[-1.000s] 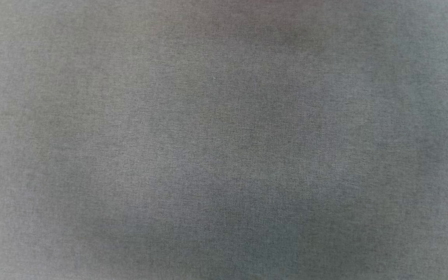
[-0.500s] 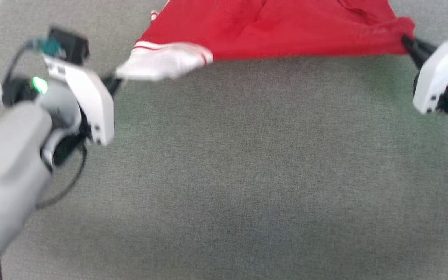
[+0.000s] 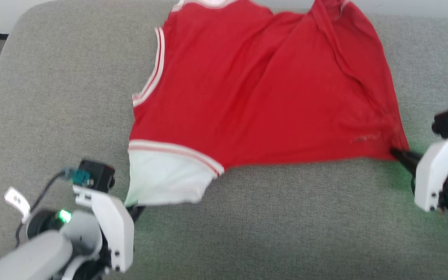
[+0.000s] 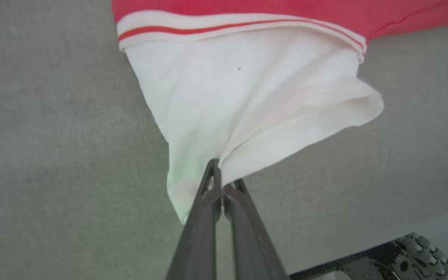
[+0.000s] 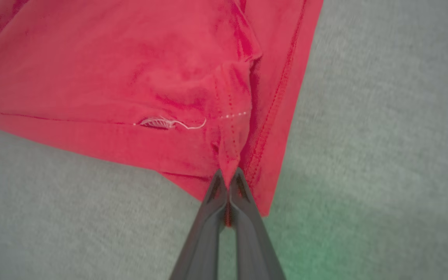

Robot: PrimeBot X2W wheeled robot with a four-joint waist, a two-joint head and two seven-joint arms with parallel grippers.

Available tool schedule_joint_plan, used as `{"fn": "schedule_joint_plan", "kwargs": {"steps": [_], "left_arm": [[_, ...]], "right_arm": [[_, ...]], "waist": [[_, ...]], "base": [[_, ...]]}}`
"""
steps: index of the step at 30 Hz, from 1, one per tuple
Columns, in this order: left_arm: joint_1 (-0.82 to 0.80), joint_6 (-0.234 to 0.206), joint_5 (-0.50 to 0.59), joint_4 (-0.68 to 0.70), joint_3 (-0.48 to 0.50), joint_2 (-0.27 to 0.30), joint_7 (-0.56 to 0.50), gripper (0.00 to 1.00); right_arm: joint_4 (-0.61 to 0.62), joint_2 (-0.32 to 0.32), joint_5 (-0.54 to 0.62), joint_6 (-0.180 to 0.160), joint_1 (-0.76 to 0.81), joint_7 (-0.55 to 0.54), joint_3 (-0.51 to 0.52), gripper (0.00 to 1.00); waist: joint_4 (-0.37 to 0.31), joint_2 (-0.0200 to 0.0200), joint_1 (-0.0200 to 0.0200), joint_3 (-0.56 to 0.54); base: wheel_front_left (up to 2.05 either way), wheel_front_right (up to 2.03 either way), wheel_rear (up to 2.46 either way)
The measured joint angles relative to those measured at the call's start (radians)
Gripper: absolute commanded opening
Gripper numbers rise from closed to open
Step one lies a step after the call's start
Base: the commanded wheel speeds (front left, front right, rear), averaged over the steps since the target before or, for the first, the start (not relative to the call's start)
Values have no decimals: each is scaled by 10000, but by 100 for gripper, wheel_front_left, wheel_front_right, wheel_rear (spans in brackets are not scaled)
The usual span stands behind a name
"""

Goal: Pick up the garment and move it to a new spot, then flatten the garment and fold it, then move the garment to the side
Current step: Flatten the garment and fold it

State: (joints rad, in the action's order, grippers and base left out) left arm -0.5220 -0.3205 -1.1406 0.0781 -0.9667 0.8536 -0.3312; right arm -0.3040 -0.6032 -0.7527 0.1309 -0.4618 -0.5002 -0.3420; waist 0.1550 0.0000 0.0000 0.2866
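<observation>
Soft, even light, faint shadows — head view slightly blurred, and a green glow tints the grey cushion (image 5: pixel 325 237).

On the padded surface (image 3: pixel 53 97) the garment (image 3: pixel 263 89) lies between left claw (image 3: pixel 135 210) and right claw (image 3: pixel 396 153).

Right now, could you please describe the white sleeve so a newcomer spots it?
On the grey cushioned surface lies the red garment. Its sleeve sits at the near left corner, pinched by the left end effector. Unlike the red body, it is white.

L gripper (image 4: pixel 221 182) pinching garment (image 4: pixel 247 93) white sleeve, grey surface (image 4: pixel 53 136)
</observation>
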Motion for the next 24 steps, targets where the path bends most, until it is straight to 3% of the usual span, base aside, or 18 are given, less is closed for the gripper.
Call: {"fn": "schedule_joint_plan", "kwargs": {"steps": [5, 12, 19, 24], "left_arm": [[1051, -752, -410, 955, -61, 401, 98, 0], [2138, -1475, -947, 1755, -213, 688, 96, 0], [2461, -1812, -1158, 2079, -155, 938, 35, 0], [1956, -1950, -865, 2468, 378, 1561, 247, 0]], "right_arm": [[1465, -171, -111, 0, 1742, -1089, 665, 0], [3325, -138, -385, 0, 4041, -2410, 1864, 0], [4265, 439, -374, 0, 5202, -2840, 2742, 0], [4801, 890, -326, 0, 5338, -2932, 3359, 0]], "waist": [[13, 0, 0, -123], [-9, 0, 0, -49], [-50, 0, 0, 88], [-101, 0, 0, 194]], "base": [[0, 0, 0], [0, 0, 0], [0, 0, 0], [0, 0, 0]]}}
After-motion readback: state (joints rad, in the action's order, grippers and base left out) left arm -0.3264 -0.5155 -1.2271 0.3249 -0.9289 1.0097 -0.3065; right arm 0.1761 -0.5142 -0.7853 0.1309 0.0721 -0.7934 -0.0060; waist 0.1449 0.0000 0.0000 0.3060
